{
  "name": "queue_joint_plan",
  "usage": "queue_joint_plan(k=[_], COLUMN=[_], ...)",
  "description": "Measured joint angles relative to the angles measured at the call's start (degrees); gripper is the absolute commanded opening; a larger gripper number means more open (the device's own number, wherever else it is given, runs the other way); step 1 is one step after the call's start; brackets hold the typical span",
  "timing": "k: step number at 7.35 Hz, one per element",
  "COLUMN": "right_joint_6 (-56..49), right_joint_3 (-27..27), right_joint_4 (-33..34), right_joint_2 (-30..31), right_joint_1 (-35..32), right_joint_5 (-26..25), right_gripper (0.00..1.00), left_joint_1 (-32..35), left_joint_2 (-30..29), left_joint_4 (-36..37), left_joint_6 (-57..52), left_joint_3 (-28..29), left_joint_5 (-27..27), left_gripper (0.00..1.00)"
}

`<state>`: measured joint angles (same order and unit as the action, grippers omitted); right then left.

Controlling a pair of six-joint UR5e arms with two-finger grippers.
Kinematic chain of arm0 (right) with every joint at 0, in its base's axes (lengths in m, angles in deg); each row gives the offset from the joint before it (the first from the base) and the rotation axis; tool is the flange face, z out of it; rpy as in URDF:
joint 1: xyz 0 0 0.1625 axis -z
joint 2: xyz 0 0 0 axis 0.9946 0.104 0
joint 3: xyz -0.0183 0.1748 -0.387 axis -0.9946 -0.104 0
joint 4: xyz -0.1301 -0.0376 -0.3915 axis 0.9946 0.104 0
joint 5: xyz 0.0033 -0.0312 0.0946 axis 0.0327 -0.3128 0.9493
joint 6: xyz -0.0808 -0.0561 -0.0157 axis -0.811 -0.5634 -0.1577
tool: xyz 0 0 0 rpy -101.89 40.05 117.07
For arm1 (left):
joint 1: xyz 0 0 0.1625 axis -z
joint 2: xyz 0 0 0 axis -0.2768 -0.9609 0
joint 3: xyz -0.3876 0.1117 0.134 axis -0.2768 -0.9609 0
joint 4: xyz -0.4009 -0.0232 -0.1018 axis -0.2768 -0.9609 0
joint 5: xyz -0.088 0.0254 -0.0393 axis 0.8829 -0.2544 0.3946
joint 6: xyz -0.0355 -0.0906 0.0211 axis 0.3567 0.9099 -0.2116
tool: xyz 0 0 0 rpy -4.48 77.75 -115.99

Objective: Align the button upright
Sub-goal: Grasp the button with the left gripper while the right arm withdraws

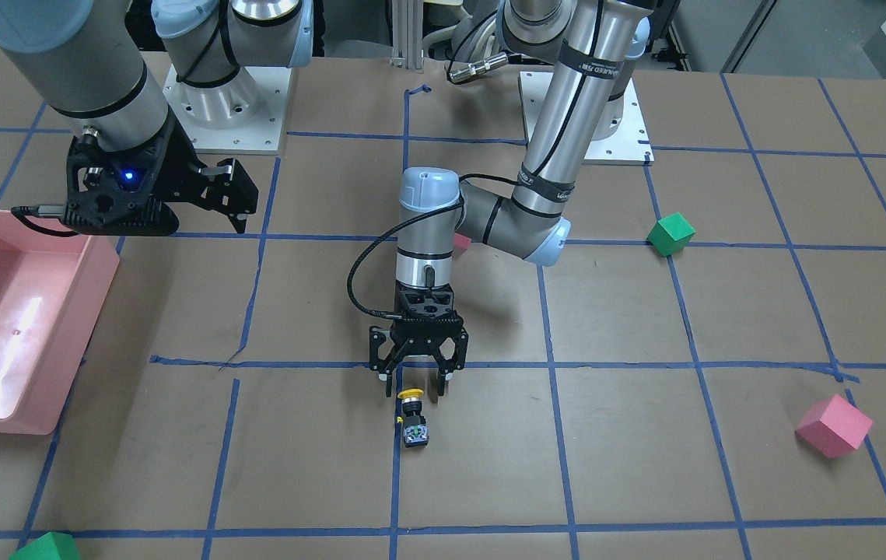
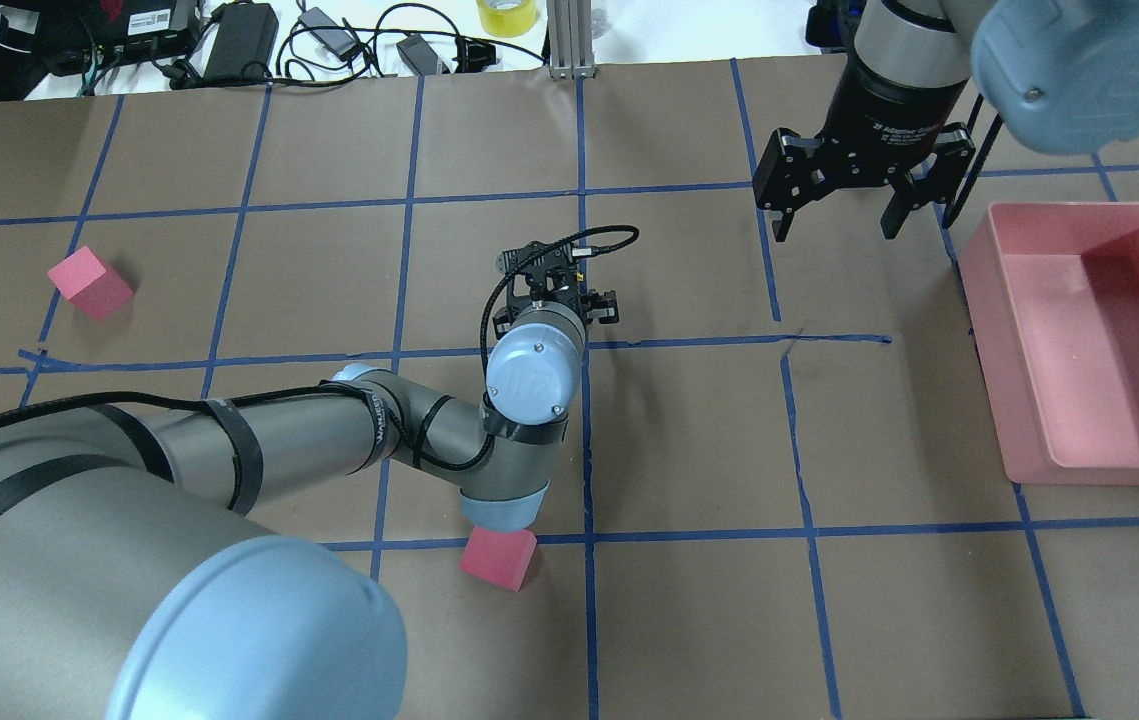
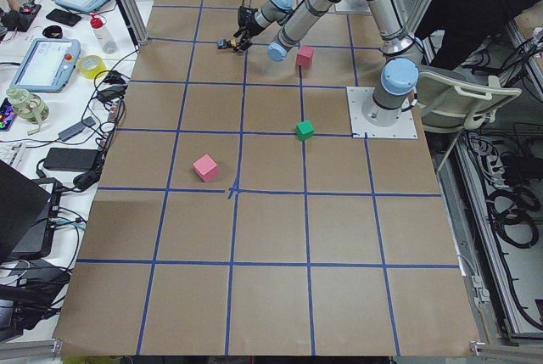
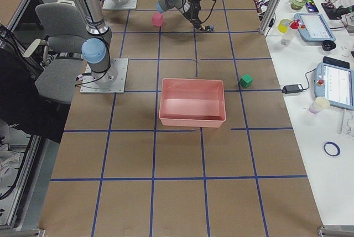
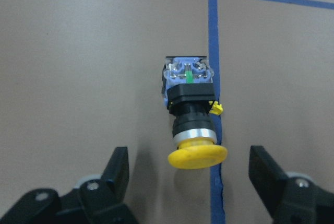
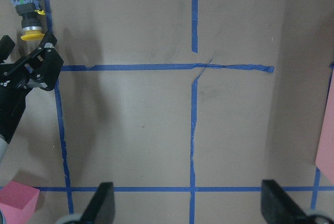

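Button [image 1: 412,418], tipped on its side along a blue tape line [image 5: 214,31] on the table [image 1: 645,467], yellow cap toward left gripper [image 1: 414,386]. Left gripper: spread wide, fingers flanking cap, not touching. Right gripper [image 2: 837,232]: spread, beside pink bin [image 2: 1109,472], well apart from button.

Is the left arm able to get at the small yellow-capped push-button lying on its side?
Probably yes: the open left tool hangs right at the yellow-capped push-button, with its fingers spread to either side of the cap and nothing between them.
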<state>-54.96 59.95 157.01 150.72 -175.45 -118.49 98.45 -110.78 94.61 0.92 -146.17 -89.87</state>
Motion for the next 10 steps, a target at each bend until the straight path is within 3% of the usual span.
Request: queue_joint_plan(k=[1, 3, 5, 7, 9, 10], right_joint_6=[-0.04, -0.13, -0.19, -0.2, -0.2, -0.19], right_joint_3=[0.07, 0.11, 0.11, 0.03, -0.03, 0.0], right_joint_4=[0.12, 0.19, 0.16, 0.24, 0.39, 0.57], right_joint_2=[0.42, 0.87, 0.96, 1.01, 0.94, 0.79], right_joint_1=[0.01, 0.02, 0.02, 0.02, -0.06, -0.06], right_joint_5=[-0.21, -0.59, -0.66, -0.44, -0.05, 0.19], right_gripper=[1.0, 1.0, 1.0, 1.0, 1.0, 1.0], left_joint_1=[0.0, 0.0, 0.0, -0.12, -2.33, -4.02], left_joint_2=[-0.43, -0.73, -0.72, 0.79, 5.16, 8.63], left_joint_4=[0.25, 0.36, 0.31, -2.95, -15.72, -26.32], left_joint_6=[-0.36, -1.73, -3.75, -5.49, -4.63, -3.34], left_joint_3=[0.65, 1.07, 1.14, 2.53, 7.46, 9.44], left_joint_5=[-0.01, -0.15, -0.22, 0.4, 6.17, 10.11], left_gripper=[0.56, 0.12, 0.0, 0.0, 0.0, 0.0])
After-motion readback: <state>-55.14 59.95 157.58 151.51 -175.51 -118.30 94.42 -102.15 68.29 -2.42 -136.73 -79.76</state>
